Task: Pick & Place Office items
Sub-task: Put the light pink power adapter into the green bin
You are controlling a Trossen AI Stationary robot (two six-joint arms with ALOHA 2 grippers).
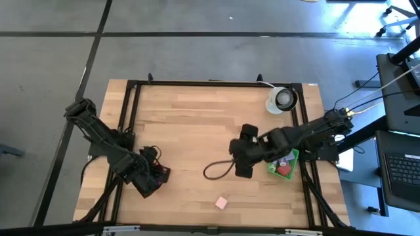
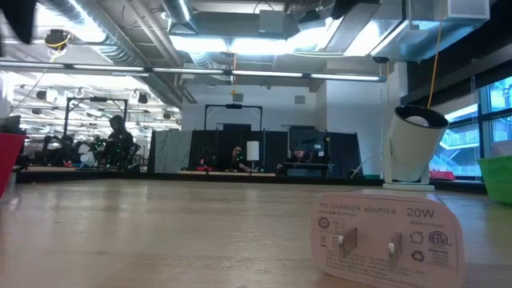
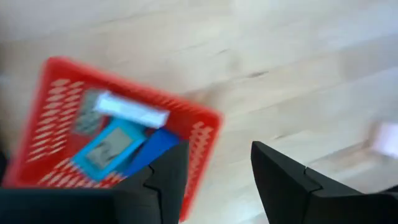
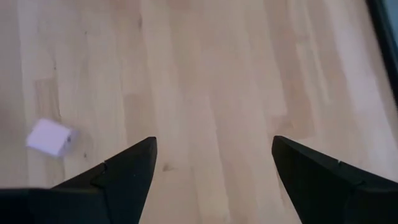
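Observation:
One small pink block lies alone on the wood near the table's near edge; the low view shows it as a pink charger adapter with its prongs facing the camera. It shows pale in the right wrist view and at the picture's edge in the left wrist view. My left gripper is open and hovers at the red basket, which holds a teal piece, a blue one and a white one. My right gripper is wide open over bare wood at mid-table, next to the green basket, which holds red and other pieces.
A larger white round object with a dark centre stands at the far right of the table, also seen in the low view. A dark cable loop lies beside my right gripper. A black frame runs round the tabletop.

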